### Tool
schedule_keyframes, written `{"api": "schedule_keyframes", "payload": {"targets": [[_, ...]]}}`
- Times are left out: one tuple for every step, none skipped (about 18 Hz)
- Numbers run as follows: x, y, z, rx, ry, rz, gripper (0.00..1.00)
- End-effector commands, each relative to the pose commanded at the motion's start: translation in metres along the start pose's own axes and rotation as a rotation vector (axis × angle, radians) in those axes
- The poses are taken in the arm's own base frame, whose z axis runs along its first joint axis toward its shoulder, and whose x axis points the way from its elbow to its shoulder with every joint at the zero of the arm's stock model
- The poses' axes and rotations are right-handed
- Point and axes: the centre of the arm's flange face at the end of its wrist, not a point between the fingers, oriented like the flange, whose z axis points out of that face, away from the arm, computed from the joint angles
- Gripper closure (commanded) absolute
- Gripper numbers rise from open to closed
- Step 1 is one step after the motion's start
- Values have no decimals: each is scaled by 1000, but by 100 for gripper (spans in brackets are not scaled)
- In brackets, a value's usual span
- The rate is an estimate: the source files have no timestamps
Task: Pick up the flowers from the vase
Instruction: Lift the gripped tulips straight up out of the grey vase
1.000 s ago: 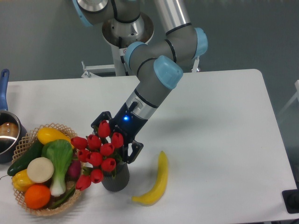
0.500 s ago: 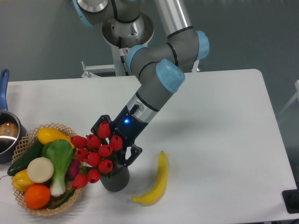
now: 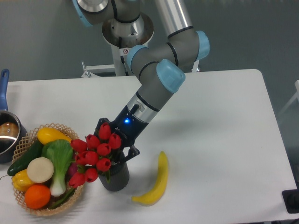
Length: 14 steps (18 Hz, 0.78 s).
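The step in hand looks like the grasp itself: the tool (image 3: 114, 144) is down at the flowers (image 3: 93, 156), behind the red buds, and the bunch is not yet out of the vase (image 3: 117, 176). The stems go down into the vase, which stands on the counter (image 3: 215, 140) directly under the tool, and the buds lean away from the tool toward the basket (image 3: 28, 140) at its far side.

The tool is closing. One dark finger shows at each side of the upper buds, but the buds hide the space between them, so it is not clear if the fingers press the stems or only stand around them.

In my judgement, the next move needs a firm closing on the bound stems and then a lift along the line of the vase, so that the vase does not tip or come up with the bunch. The banana (image 3: 156, 179) lies near the vase, on the other side from the basket.

The arm reaches down from its base at the back of the counter, the forearm slanting toward the front, and the wrist is tilted so the tool meets the flowers from behind and above. A blue light shines on the wrist.
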Motion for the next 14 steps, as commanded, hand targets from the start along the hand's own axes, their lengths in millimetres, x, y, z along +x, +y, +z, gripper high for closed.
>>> {"api": "schedule_keyframes", "payload": {"targets": [[0,-2,-2,3,-3,1,48],[0,-2,-5,7,-5,2,48],[-1,-3,-7,19,-1,-2,48],[-1,-5,-9,39,5,-5,48],[0,-7,-10,56,14,-7,48],[0,-10,-17,74,12,-6,48],[0,-13,-24,89,9,-4,48],[1,-15,-28,97,7,-8,48],[3,-20,-33,101,0,-11,48],[5,-22,-36,104,-2,-19,48],[7,-26,-40,111,-5,-23,48],[9,-29,-45,120,-8,-28,48],[11,-34,-49,132,-6,-31,48],[13,-39,-55,145,-8,-35,48]]}}
